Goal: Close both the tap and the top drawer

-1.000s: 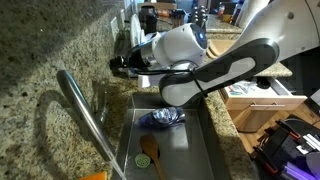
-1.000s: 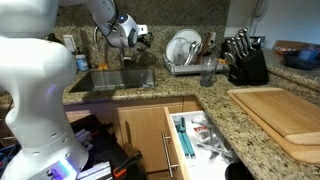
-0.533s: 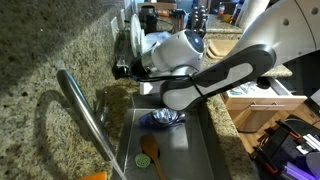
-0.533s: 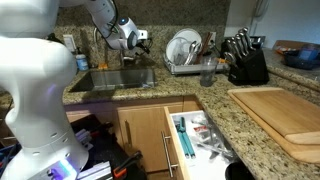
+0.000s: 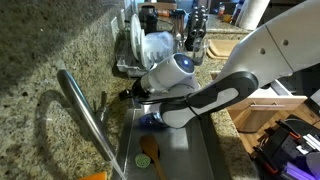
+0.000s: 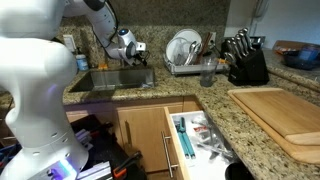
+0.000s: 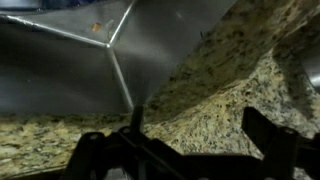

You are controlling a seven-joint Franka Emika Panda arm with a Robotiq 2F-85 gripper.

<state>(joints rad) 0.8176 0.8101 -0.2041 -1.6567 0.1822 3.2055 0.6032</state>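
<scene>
Granite tabletop [image 5: 45, 45], kitchen setting, with a steel sink [image 5: 200, 155] let into it.

Item 1: tap [image 5: 80, 108], at the sink's left rim in an exterior view. Its long spout slants down across the basin. The handle cannot be made out clearly.

Item 2: gripper [image 5: 128, 94], above the sink's rear edge and just right of the spout. The fingers [image 7: 268, 145] are spread apart, grasping nothing.

Relation, as judged: the tap lies leftward of the fingers and close by, so it is the nearer target.

Item 3: top drawer [image 6: 195, 138], under the tabletop to the right of the sink. It stands open and is well apart from the gripper.
</scene>
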